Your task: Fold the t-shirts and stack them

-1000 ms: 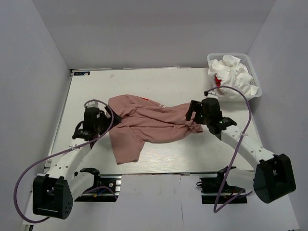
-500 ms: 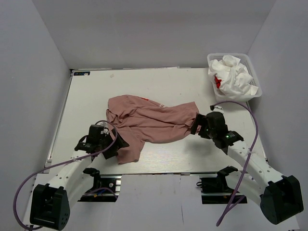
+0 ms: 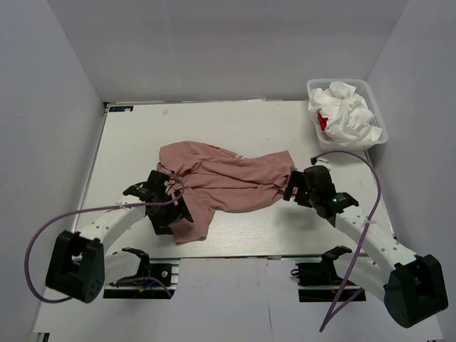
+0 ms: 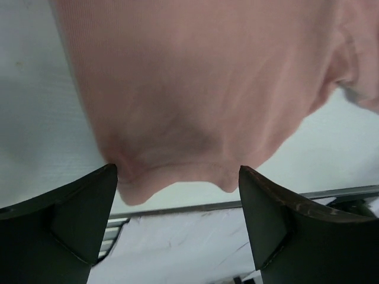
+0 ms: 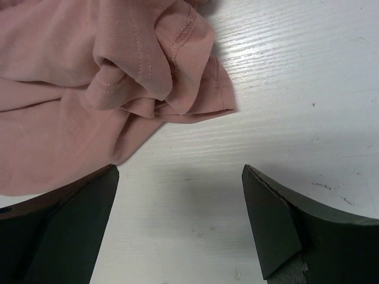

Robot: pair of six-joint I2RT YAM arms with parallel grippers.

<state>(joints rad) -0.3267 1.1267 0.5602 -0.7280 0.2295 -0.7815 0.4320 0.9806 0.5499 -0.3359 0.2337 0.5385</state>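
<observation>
**A:** Where was the pink t-shirt [image 3: 228,182]?

**B:** Ctr of the table [image 3: 235,121], stretched left to right but crumpled, not folded. One flap ran toward the near edge on the left side. There were a few reddish marks on its far edge, too small to read.

**A:** And the left gripper [image 3: 178,214]?

**B:** Down at that near-left flap. In the wrist view its jaws were spread wide, w/ the flap's rounded hem lying btwn the two fingertips [image 4: 89,201]. The cloth wasn't pinched. Couldn't tell if the hem touched either tip. The table's near edge and a metal rail [image 4: 249,204] showed just below the hem.

**A:** Right gripper [image 3: 290,187]?

**B:** At the shirt's right end, low over the table. Jaws were spread wide there too, w/ only bare white tabletop btwn them. The bunched hem w/ its double stitching sat just beyond the tips, more toward the left-hand finger [image 5: 71,225], and clear of both.

**A:** So neither one had hold of the cloth?

**B:** Neither. Both sets of jaws stood apart, one at each end of the shirt.

**A:** Other shirts?

**B:** The white t-shirts [image 3: 349,107] were heaped in a white lattice basket [image 3: 382,134] at the far-right corner, well apart from both grippers. One showed a red patch [image 3: 323,121] on the basket's left side.
</observation>
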